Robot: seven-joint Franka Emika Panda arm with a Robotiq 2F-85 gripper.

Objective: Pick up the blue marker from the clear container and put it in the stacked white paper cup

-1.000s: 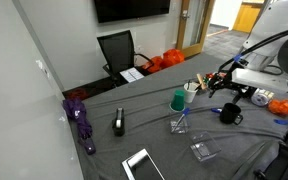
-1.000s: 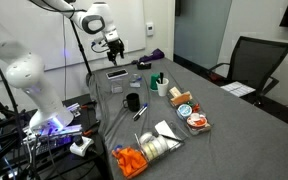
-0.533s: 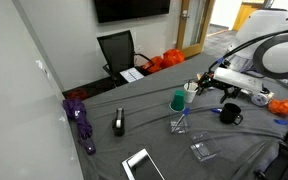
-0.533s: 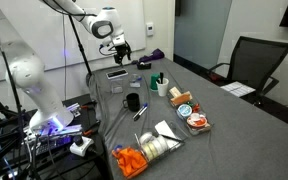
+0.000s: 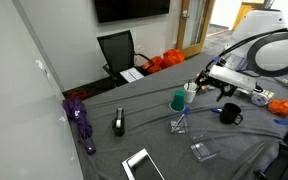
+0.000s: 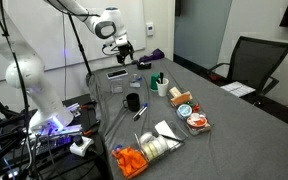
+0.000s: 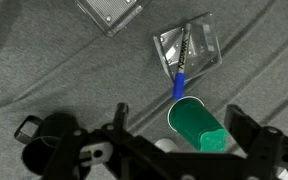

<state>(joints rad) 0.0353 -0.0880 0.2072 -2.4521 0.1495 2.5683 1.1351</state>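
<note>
The clear container (image 7: 187,45) lies on the grey cloth in the wrist view. The blue marker (image 7: 180,78) lies in it, its blue end sticking out toward the green cup (image 7: 196,125). In an exterior view the container (image 5: 180,124) sits in front of the green cup (image 5: 178,99). The stacked white paper cup (image 5: 191,90) stands right beside the green cup in both exterior views (image 6: 161,89); in the wrist view the gripper body mostly hides it. My gripper (image 7: 184,128) is open and empty, hovering above the two cups (image 5: 200,82) (image 6: 122,52).
A larger clear box (image 7: 111,12) lies beyond the container. A black mug (image 5: 230,115) and another blue pen (image 5: 215,109) sit near the arm. A black stapler-like object (image 5: 118,123), a purple umbrella (image 5: 81,118), a white tablet (image 5: 140,165) and snack packs (image 6: 189,112) are also on the table.
My gripper has moved sideways from near the black mug to above the two cups, still open. Nothing on the table has moved.
</note>
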